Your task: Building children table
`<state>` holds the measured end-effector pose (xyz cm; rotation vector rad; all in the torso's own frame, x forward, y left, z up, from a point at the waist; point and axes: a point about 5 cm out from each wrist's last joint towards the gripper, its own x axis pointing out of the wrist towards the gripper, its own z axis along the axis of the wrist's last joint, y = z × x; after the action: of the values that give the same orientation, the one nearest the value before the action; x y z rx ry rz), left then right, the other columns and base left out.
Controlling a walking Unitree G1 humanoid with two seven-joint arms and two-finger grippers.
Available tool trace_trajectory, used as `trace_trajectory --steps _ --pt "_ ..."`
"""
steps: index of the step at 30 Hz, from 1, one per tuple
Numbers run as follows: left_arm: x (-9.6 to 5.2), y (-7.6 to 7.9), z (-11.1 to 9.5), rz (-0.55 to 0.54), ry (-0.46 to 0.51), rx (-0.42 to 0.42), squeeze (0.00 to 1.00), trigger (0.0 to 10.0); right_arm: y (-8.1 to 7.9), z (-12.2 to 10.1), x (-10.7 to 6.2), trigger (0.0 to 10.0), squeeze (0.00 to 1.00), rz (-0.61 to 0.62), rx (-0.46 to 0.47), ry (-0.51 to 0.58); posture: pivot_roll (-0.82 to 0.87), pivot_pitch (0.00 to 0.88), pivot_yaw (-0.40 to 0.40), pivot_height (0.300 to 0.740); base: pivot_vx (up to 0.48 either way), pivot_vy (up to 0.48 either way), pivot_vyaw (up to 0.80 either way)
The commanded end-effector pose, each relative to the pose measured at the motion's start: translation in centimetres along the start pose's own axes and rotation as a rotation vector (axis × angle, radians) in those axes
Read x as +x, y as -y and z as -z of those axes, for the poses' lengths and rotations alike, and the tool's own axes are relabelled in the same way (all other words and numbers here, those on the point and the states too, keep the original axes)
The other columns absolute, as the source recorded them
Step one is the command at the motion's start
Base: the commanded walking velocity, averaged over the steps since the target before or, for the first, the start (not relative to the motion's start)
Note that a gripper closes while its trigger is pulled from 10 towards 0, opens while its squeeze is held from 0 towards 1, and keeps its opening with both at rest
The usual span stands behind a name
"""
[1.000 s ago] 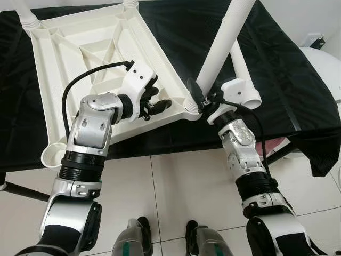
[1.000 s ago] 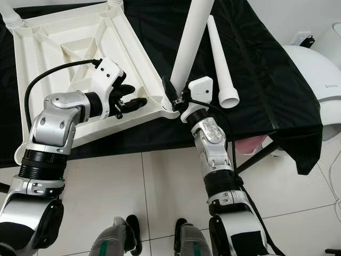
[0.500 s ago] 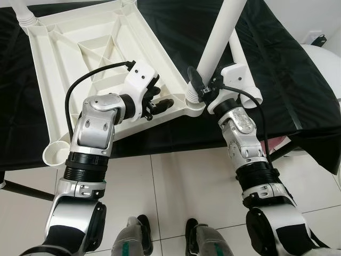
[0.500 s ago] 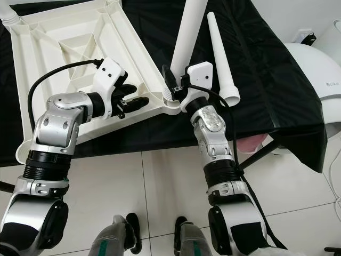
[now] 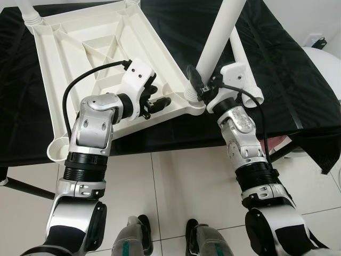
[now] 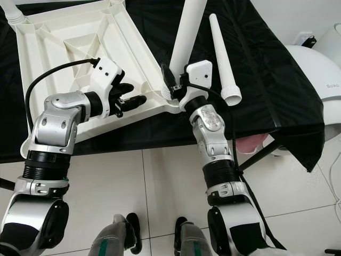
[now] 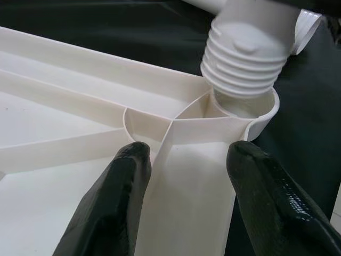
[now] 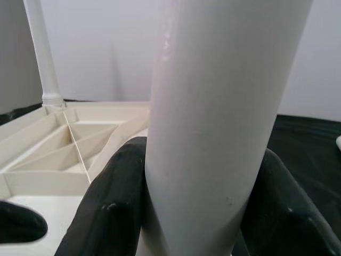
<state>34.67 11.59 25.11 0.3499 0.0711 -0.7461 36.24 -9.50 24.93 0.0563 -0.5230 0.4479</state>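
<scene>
Left wrist view: threaded end of white leg (image 7: 246,56) sitting tilted over round corner socket (image 7: 250,109) of upturned tabletop (image 5: 96,50), thread still mostly outside. Right gripper (image 5: 198,90) clamped on that leg just above the socket, black fingers (image 8: 114,205) pressed against both sides of the tube. Left gripper (image 7: 181,176) beside the same socket, fingers spread to either side of a raised rib of the tabletop, apparently steadying the corner; contact with the plastic hard to confirm.

Step in hand, by judgement: screwing the leg into the socket. To do well: first bring the leg upright, in line with the socket, since now leaning away from it; otherwise risk of crossed thread. Then turn with light downward push, keeping the tabletop pinned against the black cloth (image 6: 266,69).

Socket so far holding only the leg tip. At far corners from the socket, two legs (image 5: 25,12) already standing in theirs. Spare leg (image 6: 224,58) lying on the cloth just beyond the socket. Near left corner socket (image 5: 56,151) without leg.
</scene>
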Motion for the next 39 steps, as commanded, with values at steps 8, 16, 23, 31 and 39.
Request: trace_trajectory --steps 8,16,23,31,39 --pt "-0.2 -1.2 0.5 -0.267 -0.014 -0.014 0.00 10.0 -0.3 -0.4 0.2 10.0 0.00 -0.006 0.009 0.015 -0.05 0.201 -0.019 0.740 0.000 0.000 0.00" --pt "-0.5 -1.1 0.7 -0.253 0.013 -0.041 1.00 10.0 0.2 -0.9 0.5 10.0 0.00 0.013 0.034 0.013 -0.05 0.188 -0.022 0.740 0.000 0.000 0.00" --pt "-1.4 -1.2 -0.7 -0.312 0.179 -0.056 0.77 10.0 0.5 0.0 0.0 10.0 0.00 0.046 0.088 -0.040 -0.04 0.163 -0.031 0.740 0.000 0.000 0.00" --pt "-1.5 -0.7 -3.0 -0.267 0.290 -0.094 0.00 10.0 0.1 0.5 -0.5 10.0 0.00 0.004 0.080 -0.043 -0.02 0.132 -0.040 0.740 0.000 0.000 0.00" --pt "-0.8 -0.1 -4.7 -0.220 0.356 -0.104 0.00 10.0 -0.2 0.5 -0.8 10.0 0.00 -0.079 0.071 -0.050 -0.03 0.105 -0.045 0.740 0.000 0.000 0.00"
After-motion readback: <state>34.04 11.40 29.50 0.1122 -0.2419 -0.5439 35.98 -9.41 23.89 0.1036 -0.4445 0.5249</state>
